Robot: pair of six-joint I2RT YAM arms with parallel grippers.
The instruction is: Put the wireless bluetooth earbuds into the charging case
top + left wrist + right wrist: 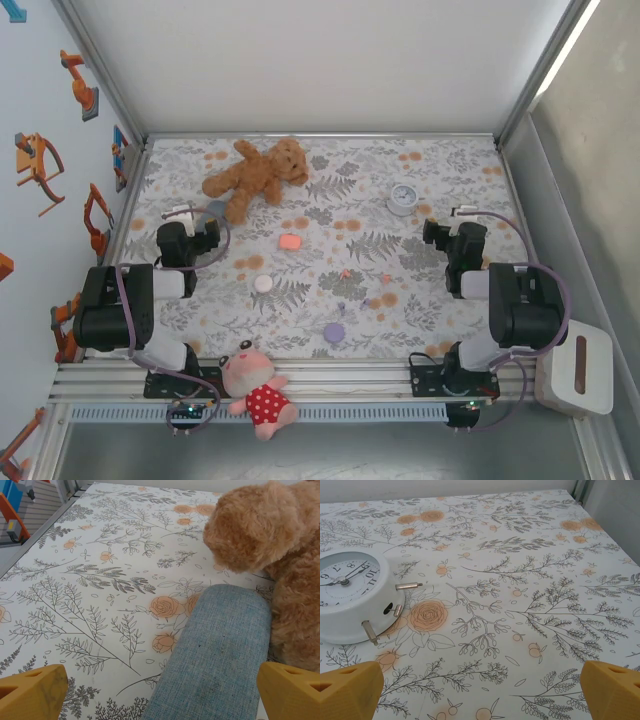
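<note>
Earbuds [345, 273] untouched: tiny pink and purple specks in the middle of the bench [440, 180], well apart from both arms. Left claw [160, 696] gapes wide and empty over a blue-grey fabric pad [220, 645], just beside the teddy bear [270, 535], far left. Right claw [480, 692] is equally wide and empty, near the alarm clock [350, 597], far right. Small cases [290, 241] lie between. Best: bring one claw to the centre, narrow the jaws first, pinch one bud squarely. Lid state too small to tell.

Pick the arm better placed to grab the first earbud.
Right, probably: the pink bud and purple bud lie nearer the right fingers, which are open. The left fingers, also open, face a fabric case and bear.
</note>
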